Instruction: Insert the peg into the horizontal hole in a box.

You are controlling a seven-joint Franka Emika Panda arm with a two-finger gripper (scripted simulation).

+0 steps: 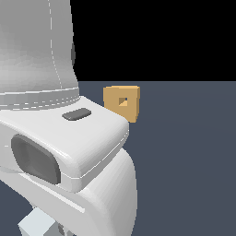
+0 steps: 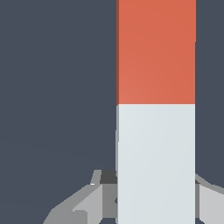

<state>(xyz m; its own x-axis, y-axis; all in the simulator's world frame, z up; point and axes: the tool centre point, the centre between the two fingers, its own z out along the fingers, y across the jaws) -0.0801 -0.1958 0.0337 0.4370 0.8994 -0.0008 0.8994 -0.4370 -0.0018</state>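
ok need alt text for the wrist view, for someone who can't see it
Close-up of the peg, a square bar with a brick-red half and a light grey half, its grey end sitting between the grey fingers of the gripper, seen against a plain dark blue-grey floor. The box and its hole are not in this view.

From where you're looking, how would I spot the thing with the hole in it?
Start at the big white robot arm filling the exterior view's left. Just past its right edge, on the dark grey floor, stands the box. It is the only tan block there, with a small dark square hole in the centre of its face.
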